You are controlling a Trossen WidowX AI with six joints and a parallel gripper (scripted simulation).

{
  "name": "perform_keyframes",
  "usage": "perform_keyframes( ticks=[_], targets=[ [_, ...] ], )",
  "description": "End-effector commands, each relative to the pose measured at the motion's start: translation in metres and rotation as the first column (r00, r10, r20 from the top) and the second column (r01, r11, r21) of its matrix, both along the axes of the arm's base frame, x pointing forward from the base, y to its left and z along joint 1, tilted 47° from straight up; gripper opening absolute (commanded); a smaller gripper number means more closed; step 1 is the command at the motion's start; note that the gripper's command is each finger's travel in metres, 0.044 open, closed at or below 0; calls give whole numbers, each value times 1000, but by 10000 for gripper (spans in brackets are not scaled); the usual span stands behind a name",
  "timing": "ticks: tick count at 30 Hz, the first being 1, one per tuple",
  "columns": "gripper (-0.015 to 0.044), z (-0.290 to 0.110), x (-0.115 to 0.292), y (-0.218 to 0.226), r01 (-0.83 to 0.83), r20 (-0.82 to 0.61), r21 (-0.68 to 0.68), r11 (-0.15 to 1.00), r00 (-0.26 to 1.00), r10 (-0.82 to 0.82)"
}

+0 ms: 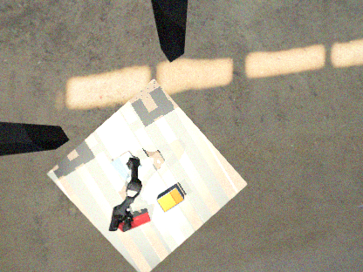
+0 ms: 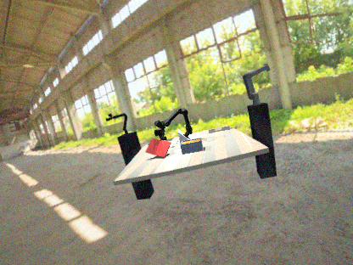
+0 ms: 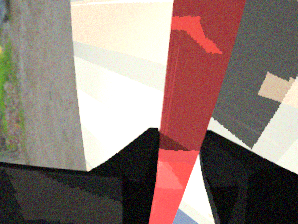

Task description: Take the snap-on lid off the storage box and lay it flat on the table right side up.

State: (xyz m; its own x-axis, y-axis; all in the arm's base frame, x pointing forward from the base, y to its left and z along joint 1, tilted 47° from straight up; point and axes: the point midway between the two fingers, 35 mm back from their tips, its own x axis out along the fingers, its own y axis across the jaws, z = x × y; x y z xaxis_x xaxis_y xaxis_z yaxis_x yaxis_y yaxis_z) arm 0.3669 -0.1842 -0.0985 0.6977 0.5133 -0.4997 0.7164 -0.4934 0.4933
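Observation:
My gripper (image 1: pixel 123 221) (image 2: pixel 161 135) (image 3: pixel 178 139) is shut on the edge of the red snap-on lid (image 1: pixel 139 218) (image 2: pixel 158 147) (image 3: pixel 200 63). The lid is held above the table, tilted steeply, off to the side of the box. In the wrist view it runs up as a narrow red strip from between my fingers. The storage box (image 1: pixel 171 197) (image 2: pixel 192 145) stands open on the striped table (image 1: pixel 209 174) (image 2: pixel 229 149). It has dark blue walls and a yellow-orange inside. It stands apart from the lid and the gripper.
The arm's base (image 1: pixel 133 163) stands near the table's middle. Two black posts with small jointed arms on top stand beside the table. The table's near edge (image 1: pixel 144 266) lies close below the lid. Grey and tan patches (image 1: pixel 150 106) mark the table's far corner.

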Motion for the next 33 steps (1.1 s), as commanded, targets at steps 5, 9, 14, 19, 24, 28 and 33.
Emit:
perform_keyframes(
  ticks=[5,9,14,19,24,28,33],
  targets=[
    [0,-6,-2,6,2,-8,4,1000,1000,-2],
    [0,-8,-2,8,2,-8,5,1000,1000,-2],
    [0,-11,-3,11,2,-8,5,1000,1000,-2],
    [0,-14,-3,14,2,-7,5,1000,1000,-2],
    [0,-17,-3,17,2,-7,5,1000,1000,-2],
    [0,-19,-4,19,2,-7,5,1000,1000,-2],
    [0,-21,-4,22,2,-7,5,1000,1000,-2]
  ],
)
